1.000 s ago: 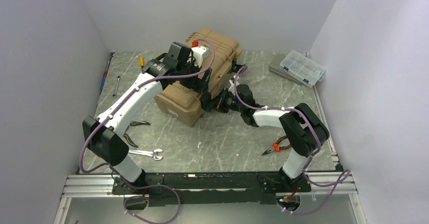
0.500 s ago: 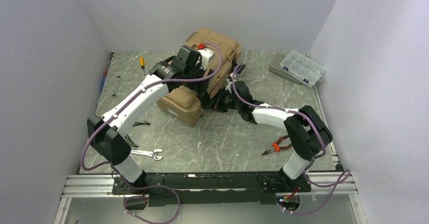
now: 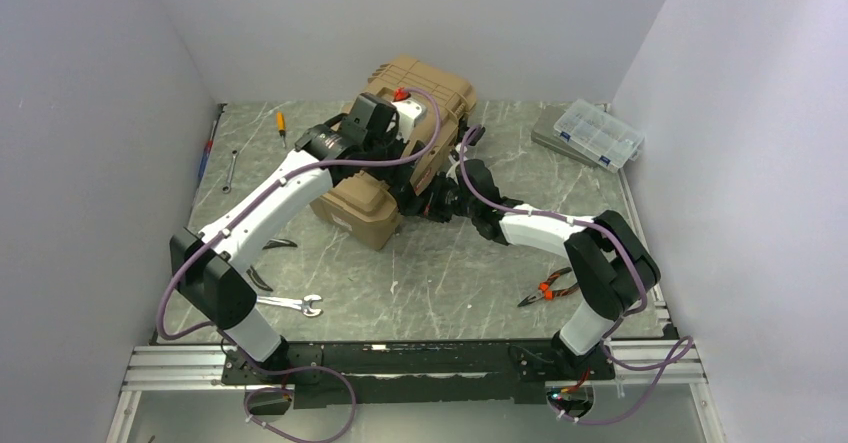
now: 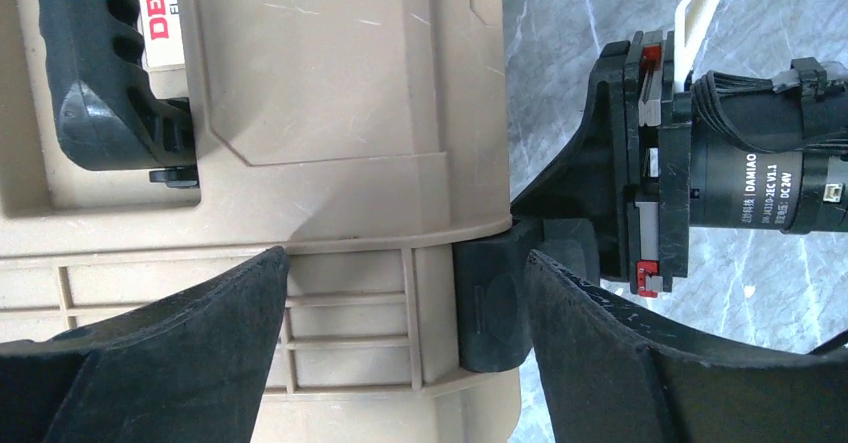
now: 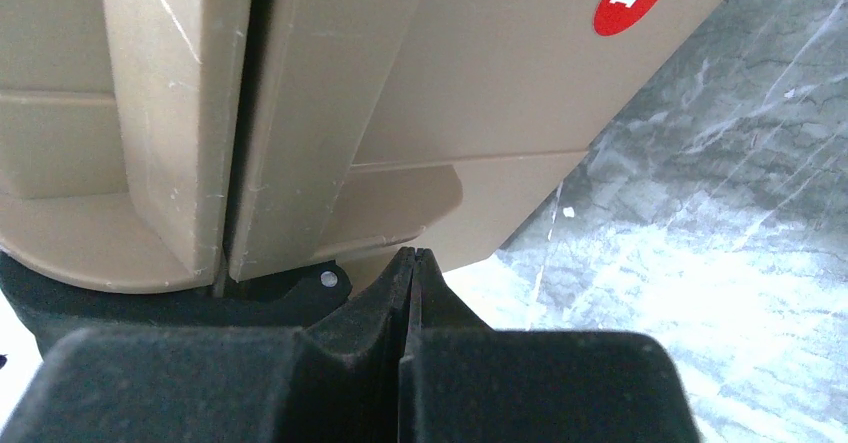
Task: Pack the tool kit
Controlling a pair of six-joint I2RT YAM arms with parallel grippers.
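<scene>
Toolbox sat mid-table toward the back, left gripper spread wide over its black latch, right gripper pinched together at its edge; latching seemed underway, needing a firm press next.

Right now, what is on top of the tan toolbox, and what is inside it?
Over the toolbox is the left gripper, open, near the black handle and a black latch. The inside cannot be seen: the shell covers it.
</scene>
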